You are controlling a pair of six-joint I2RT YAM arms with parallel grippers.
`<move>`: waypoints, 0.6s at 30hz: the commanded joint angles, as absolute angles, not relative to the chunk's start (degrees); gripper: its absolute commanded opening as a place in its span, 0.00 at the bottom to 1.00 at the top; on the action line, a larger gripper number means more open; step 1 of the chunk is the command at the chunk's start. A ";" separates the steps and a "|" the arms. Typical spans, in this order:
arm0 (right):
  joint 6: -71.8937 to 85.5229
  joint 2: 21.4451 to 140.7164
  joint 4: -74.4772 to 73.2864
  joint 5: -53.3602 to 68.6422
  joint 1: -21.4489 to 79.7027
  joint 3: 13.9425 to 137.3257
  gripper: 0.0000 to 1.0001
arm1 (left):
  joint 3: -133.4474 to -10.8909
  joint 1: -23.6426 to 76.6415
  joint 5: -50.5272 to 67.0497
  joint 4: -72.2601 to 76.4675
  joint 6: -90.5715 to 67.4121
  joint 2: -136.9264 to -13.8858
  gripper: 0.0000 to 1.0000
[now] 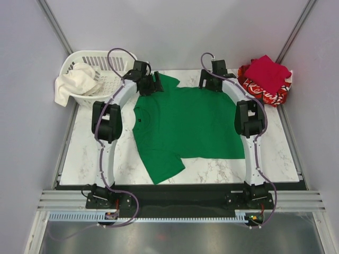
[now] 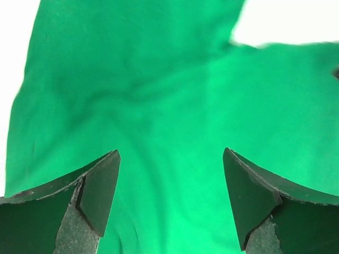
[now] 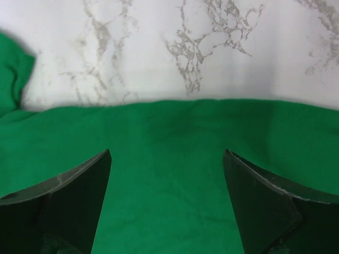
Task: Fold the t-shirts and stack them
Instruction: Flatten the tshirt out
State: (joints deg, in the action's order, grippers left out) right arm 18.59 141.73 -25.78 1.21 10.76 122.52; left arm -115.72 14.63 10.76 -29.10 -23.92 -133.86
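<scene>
- Left wrist view: my left pincer (image 2: pixel 170 159) is released, jaws wide apart with nothing between them, hanging just above the green t-shirt (image 2: pixel 159 79), which fills nearly the whole view with shallow creases.
- My right pincer (image 3: pixel 167 156) is released too and holds nothing. It sits over the same shirt just inside its far edge, with bare marble surface (image 3: pixel 212 42) beyond.
- From above, both pincers are at the far side of the green shirt. The left one is over the far sleeve and the right one further along the body's far edge.
- The shirt lies spread and mostly flat in the middle of the surface, turned sideways. Its sleeves are on my left and the hem on my right, and no fold has been made.
- I judge the step in hand to be the first fold of this shirt, with neither side gripped yet.
- Next, I think, both pincers must drop to the cloth, pinch the far edge together, and carry it evenly towards me so the fold lies straight.
- At the far right corner the crimson t-shirt (image 1: pixel 267 71) rests on the red one with white print (image 1: pixel 265 96), so the stack probably belongs there.
- At far left a white basket (image 1: pixel 92 53) holds a pale cloth (image 1: pixel 74 82).
</scene>
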 commanded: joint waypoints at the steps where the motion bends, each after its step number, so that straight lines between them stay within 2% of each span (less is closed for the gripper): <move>1: 16.87 129.92 -27.33 2.37 11.16 121.65 0.95 | -112.51 15.91 10.55 -29.71 -22.67 -119.03 0.87; 5: 17.84 117.12 -27.77 2.99 11.51 112.88 0.97 | -102.68 18.71 7.04 -30.94 -23.55 -103.24 0.88; 11: 22.05 96.44 -24.35 0.97 16.34 86.34 0.97 | -71.32 29.33 0.19 -34.09 -31.45 -80.28 0.87; 12: 22.50 93.89 -22.69 0.62 19.04 82.74 0.97 | -63.19 33.44 -2.09 -34.62 -33.55 -73.81 0.87; 13: 23.11 89.08 -21.72 -0.86 20.64 75.83 0.97 | -59.19 35.23 -2.37 -34.98 -38.19 -71.30 0.86; 15: 25.21 84.83 -19.18 -1.23 25.46 69.64 0.97 | -49.11 40.05 -2.29 -36.47 -43.22 -66.55 0.84; 18: 28.11 78.06 -18.28 -1.41 31.09 60.05 0.97 | -39.59 45.59 -4.64 -36.83 -53.93 -60.57 0.82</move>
